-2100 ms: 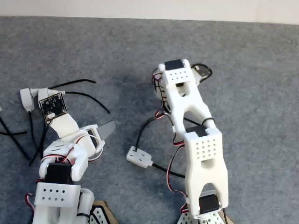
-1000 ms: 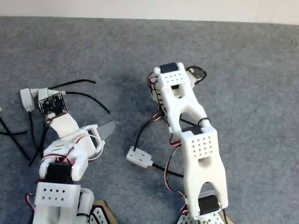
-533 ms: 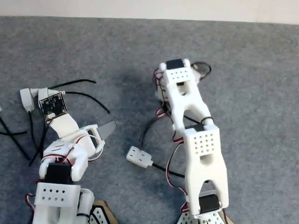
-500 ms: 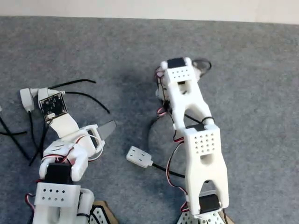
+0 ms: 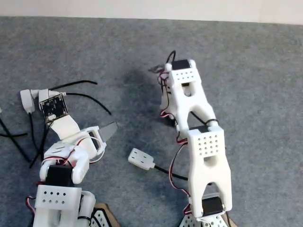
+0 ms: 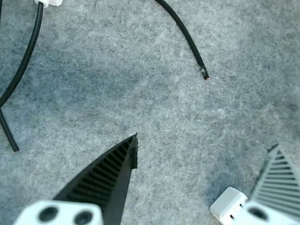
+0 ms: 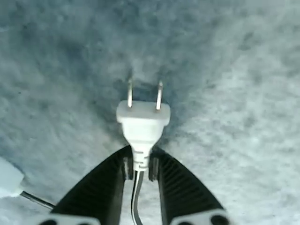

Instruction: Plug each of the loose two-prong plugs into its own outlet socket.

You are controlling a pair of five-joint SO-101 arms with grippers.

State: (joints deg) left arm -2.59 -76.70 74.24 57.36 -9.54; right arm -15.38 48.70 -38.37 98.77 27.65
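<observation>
Gripping a plug (image 7: 143, 119) — right gripper (image 7: 138, 168), prongs pointing ahead, left gripper (image 6: 206, 142) spread wide, socket (image 6: 227, 211) beside one finger.

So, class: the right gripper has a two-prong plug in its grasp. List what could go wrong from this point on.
1. The right gripper pinches the plug at its thin neck by the cord, not the body; pushed in, it may pivot or slip.
2. The outlet socket lies loose on the carpet, with the open left gripper apart from it; it may slide when pushed.
</observation>
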